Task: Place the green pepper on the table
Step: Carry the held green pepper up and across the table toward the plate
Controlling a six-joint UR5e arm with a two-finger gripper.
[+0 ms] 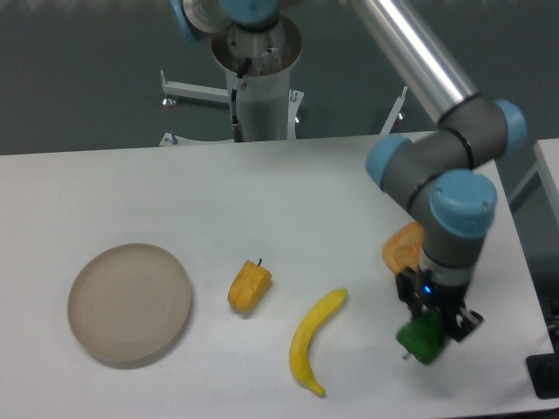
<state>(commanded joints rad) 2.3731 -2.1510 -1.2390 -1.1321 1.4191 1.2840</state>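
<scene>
With the pincer [427, 325] pinching the small glossy green pepper [420, 341], it should lower onto bare white bench [367, 201] beside the yellow banana [313, 349] before letting go.

Plate [130, 303], yellow pepper [249, 285], banana [314, 341], orange slice [402, 248]

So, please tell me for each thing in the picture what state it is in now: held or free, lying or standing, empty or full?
gripper: pointing down, shut on the green pepper
green pepper: held in the gripper, above the table's right part
table: white, carrying the loose things
yellow pepper: free, lying on the table
banana: free, lying flat
orange piece: lying, partly hidden by the arm
plate: empty, flat on the table
</scene>
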